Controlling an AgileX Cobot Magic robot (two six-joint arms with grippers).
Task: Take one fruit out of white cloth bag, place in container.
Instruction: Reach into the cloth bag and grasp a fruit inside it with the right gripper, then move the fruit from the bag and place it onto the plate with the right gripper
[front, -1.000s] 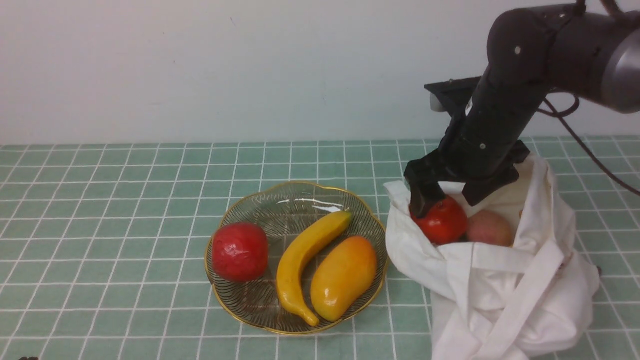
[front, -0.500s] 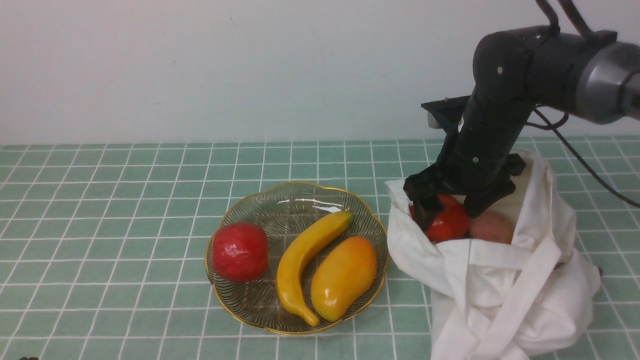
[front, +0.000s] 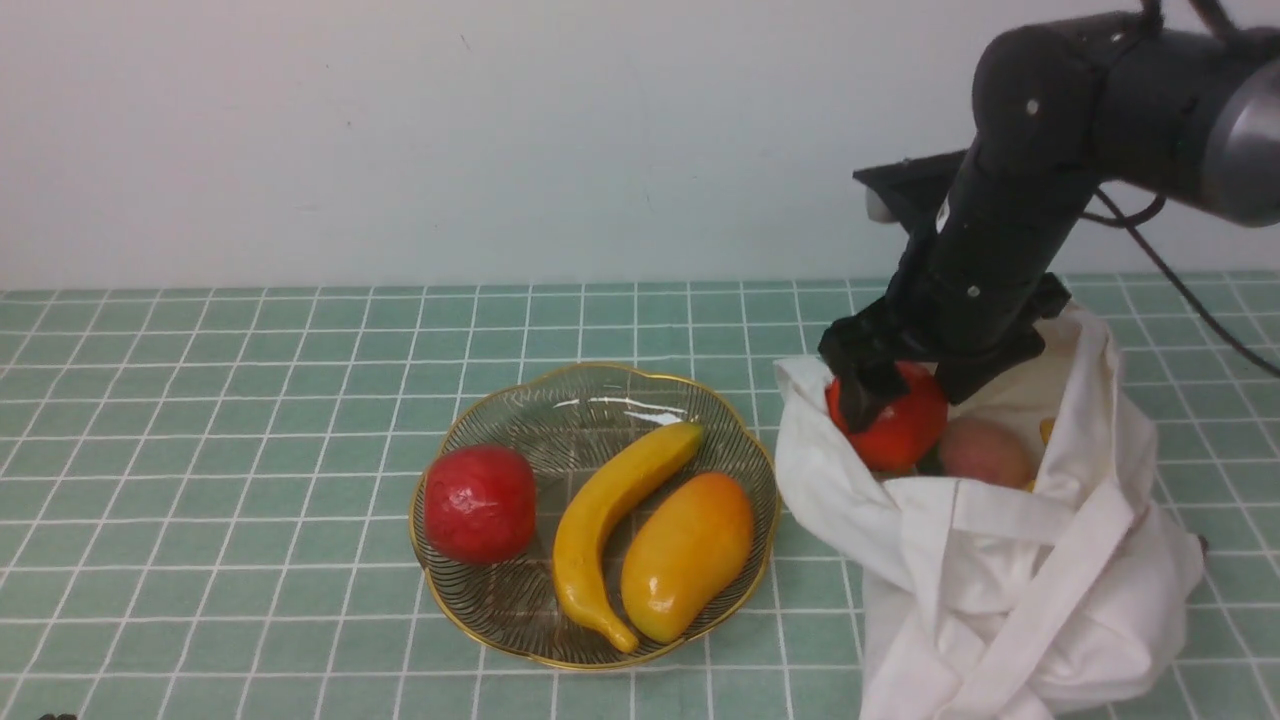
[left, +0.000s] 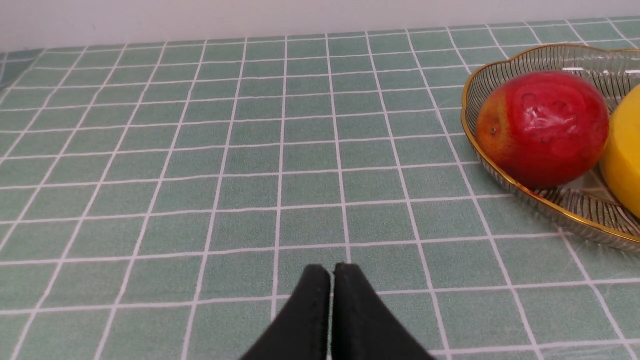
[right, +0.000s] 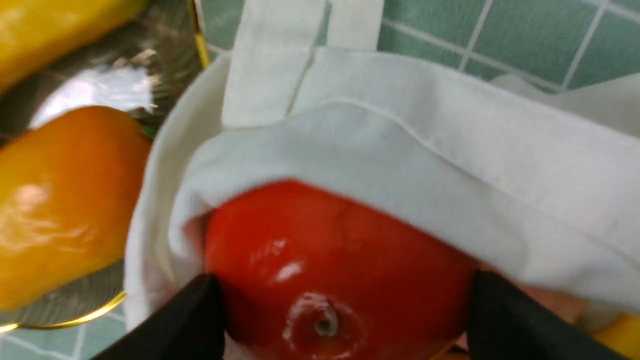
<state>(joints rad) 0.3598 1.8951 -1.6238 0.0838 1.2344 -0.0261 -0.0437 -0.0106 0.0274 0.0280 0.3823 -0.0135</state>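
Front view: over the last second my right gripper (front: 905, 400) dropped into the white cloth bag (front: 1000, 580), closed in from its widest spread, and has now come back up a touch. The fruit (front: 900, 428) rides higher than it did half a second ago, so I'd say the grab took and the lift-out has started. It's still inside the bag mouth though, sitting against the bag's edge on the container's side. Next to it in the bag is a pale peach-like fruit (front: 983, 452). The container (front: 600, 367) sits just beside the bag to the left, already holding a crimson fruit (front: 480, 503), a banana (front: 610, 520) and a mango (front: 688, 555). The spot left for landing looks to be at its back.

Left wrist view: left gripper (left: 331, 270) is pressed together, holding nothing, parked over bare surface (left: 200, 150) off to the side of the container (left: 467, 107).

Right wrist view: right gripper (right: 345, 320) is pinching the fruit (right: 340, 250), one black finger on each side. The fruit is glossy orange-red, smooth and round, with its little stem dimple facing the camera. A fold of the bag (right: 400, 150) drapes over its far side, so I reckon the cloth could drag as it comes out.
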